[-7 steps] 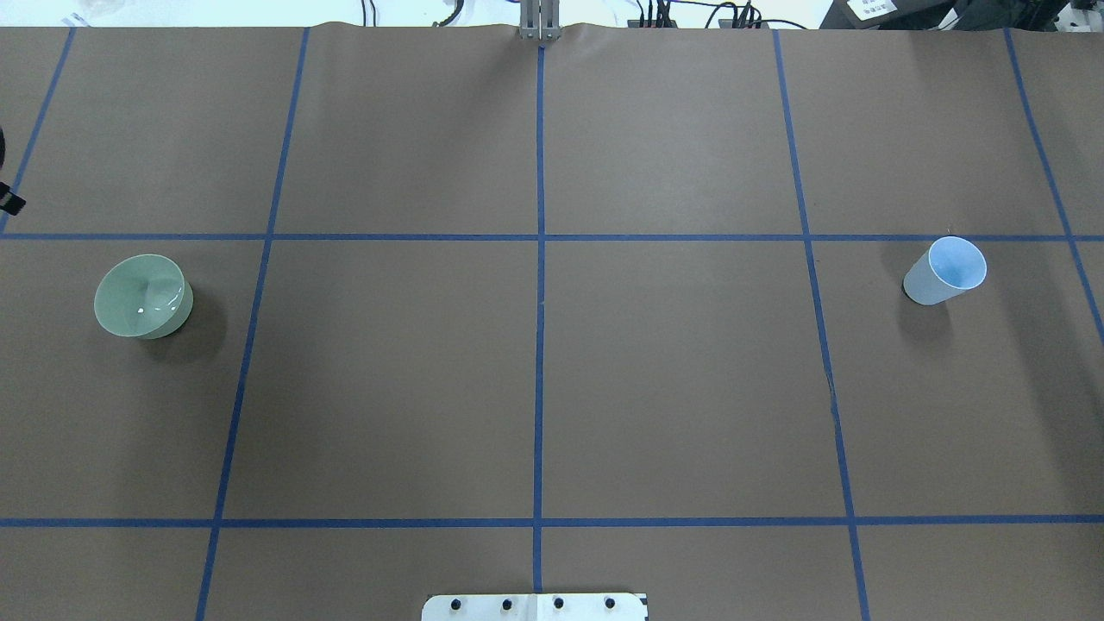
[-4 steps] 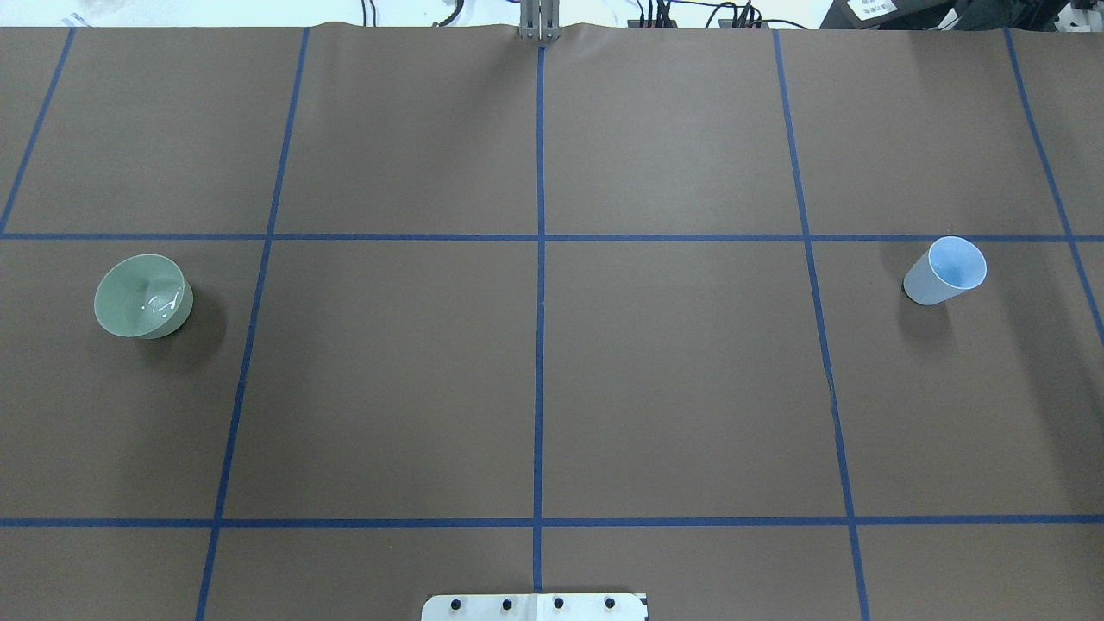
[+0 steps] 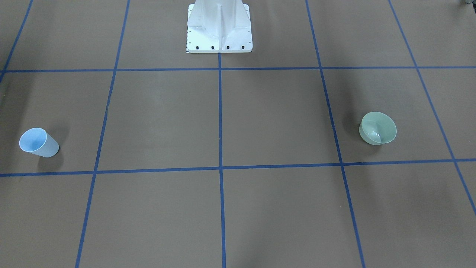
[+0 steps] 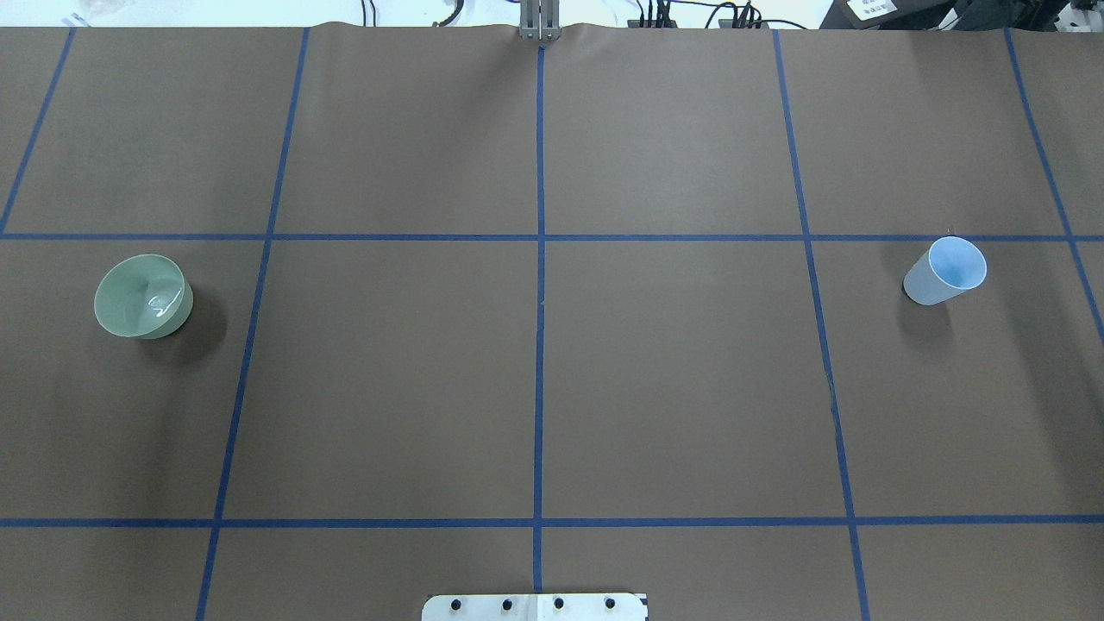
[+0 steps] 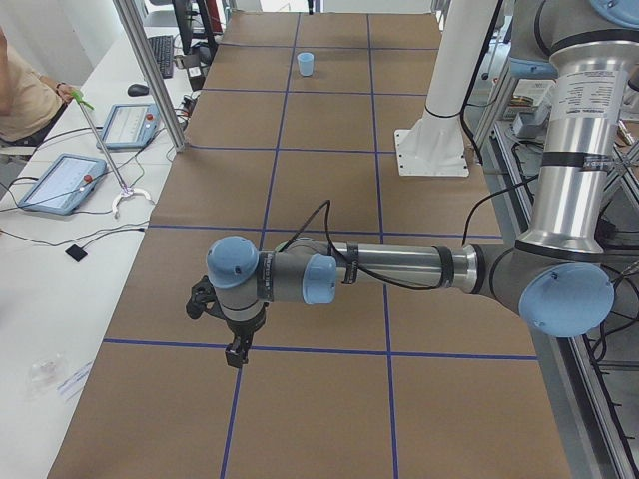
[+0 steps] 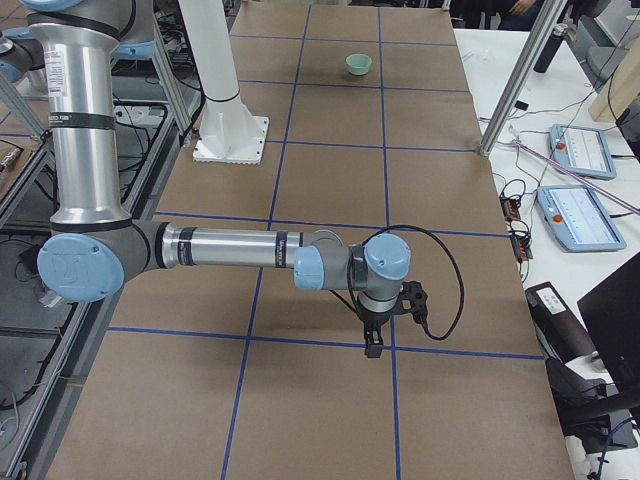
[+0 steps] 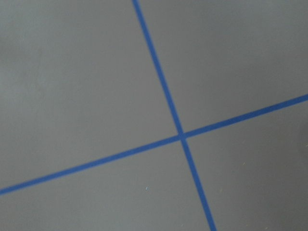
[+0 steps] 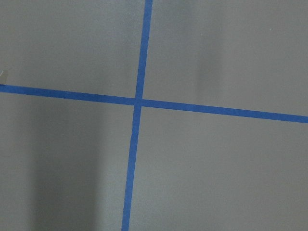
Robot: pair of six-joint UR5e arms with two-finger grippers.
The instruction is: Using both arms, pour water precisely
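A pale green bowl (image 4: 142, 296) stands on the table's left side, also in the front view (image 3: 378, 128) and far off in the exterior right view (image 6: 358, 64). Water (image 4: 164, 302) shows as faint glints inside it. A light blue cup (image 4: 945, 270) stands upright on the right side, also in the front view (image 3: 38, 142). My left gripper (image 5: 237, 354) hangs over a tape crossing, and I cannot tell if it is open. My right gripper (image 6: 374, 345) hangs likewise at the other end, and I cannot tell its state. Both wrist views show only taped table.
The white pedestal (image 3: 219, 28) stands at the robot's side of the table. Blue tape lines grid the brown table cover (image 4: 673, 379). Side benches hold tablets (image 6: 585, 215) and cables. An aluminium post (image 5: 150, 75) stands at the far edge, with an operator (image 5: 20, 95) beside it.
A black part at the overhead view's left edge has gone out of view. The glints on the water in the bowl have shifted. Bowl and cup have not moved.
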